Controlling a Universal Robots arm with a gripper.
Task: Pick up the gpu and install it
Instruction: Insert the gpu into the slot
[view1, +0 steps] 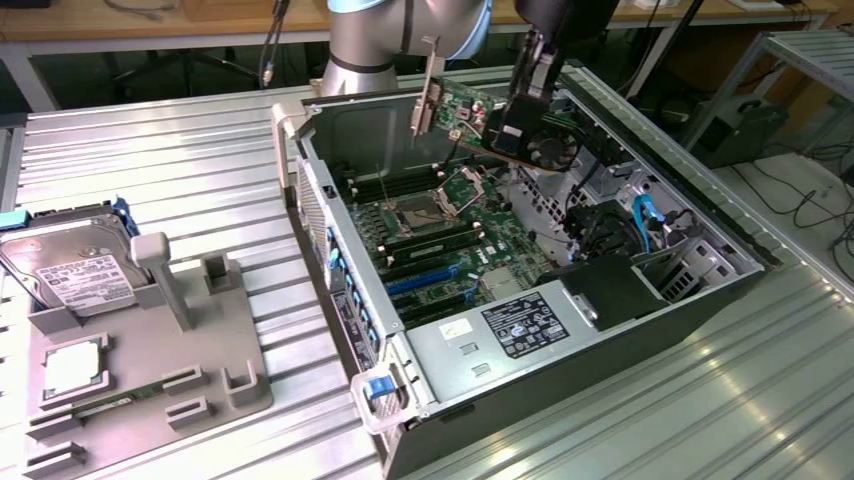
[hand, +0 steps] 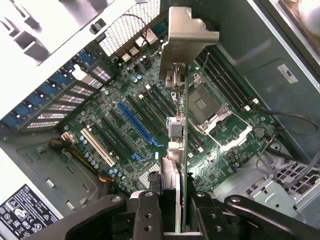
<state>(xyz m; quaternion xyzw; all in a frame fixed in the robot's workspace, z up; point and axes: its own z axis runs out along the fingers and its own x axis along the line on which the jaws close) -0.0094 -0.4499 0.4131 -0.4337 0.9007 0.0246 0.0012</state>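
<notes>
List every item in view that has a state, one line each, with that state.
gpu: lifted, held edge-on above the open case, not seated in a slot
gripper: jaws shut on the gpu
computer case: lying on its side, side panel off, motherboard exposed
blue expansion slot: empty
CPU socket: open, no chip in it
hard drive: resting in the grey holder

place: you're in a robotics lab
evidence: ribbed metal workbench (view1: 174, 150), open PC case (view1: 667, 300), grey parts fixture (view1: 200, 350), floor cables (view1: 814, 205)
</notes>
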